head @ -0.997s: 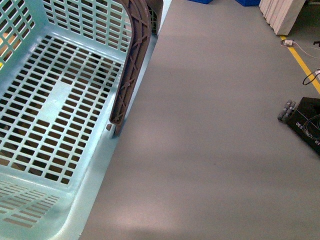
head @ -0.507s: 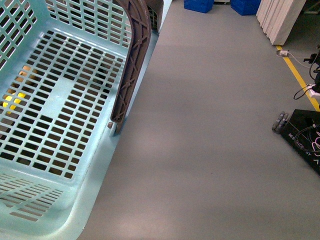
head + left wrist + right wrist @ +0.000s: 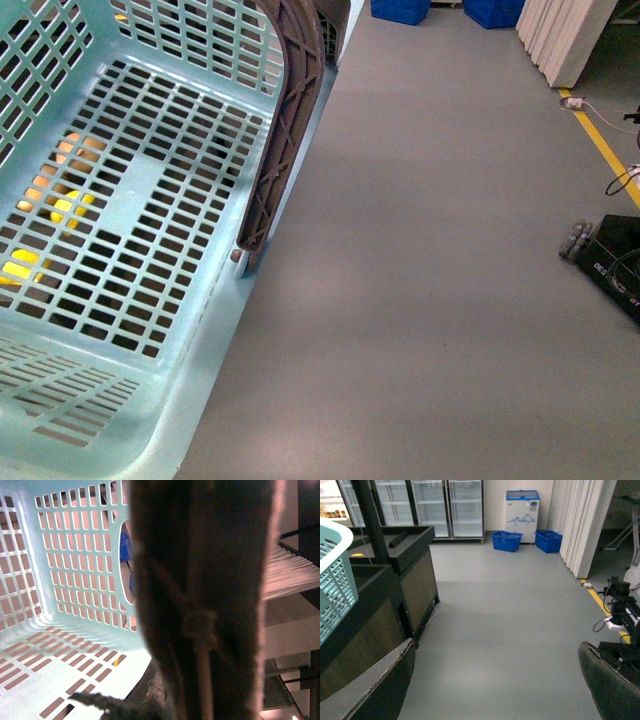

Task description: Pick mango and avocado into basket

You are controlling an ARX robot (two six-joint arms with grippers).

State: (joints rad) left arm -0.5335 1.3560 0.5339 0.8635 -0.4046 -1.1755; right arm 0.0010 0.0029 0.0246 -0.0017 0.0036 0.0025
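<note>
Two blue crates [image 3: 507, 541] stand beyond the wide-spread right gripper [image 3: 496, 652]; the brown basket handle [image 3: 200, 580] hides the left gripper's state.

— How is the light in the front view?
— Soft and even, from overhead. The floor [image 3: 430, 300] carries a pale sheen just beside the basket [image 3: 135, 195], and the shadows are faint.
— The left wrist view?
— Dim. The basket's handle [image 3: 200, 580] is a dark blur, with white glare beyond it.
— The right?
— Bright and sharp. The fridges [image 3: 430, 505] glow far beyond the basket, and the right pincer [image 3: 496, 680] is dark and soft-edged.
</note>
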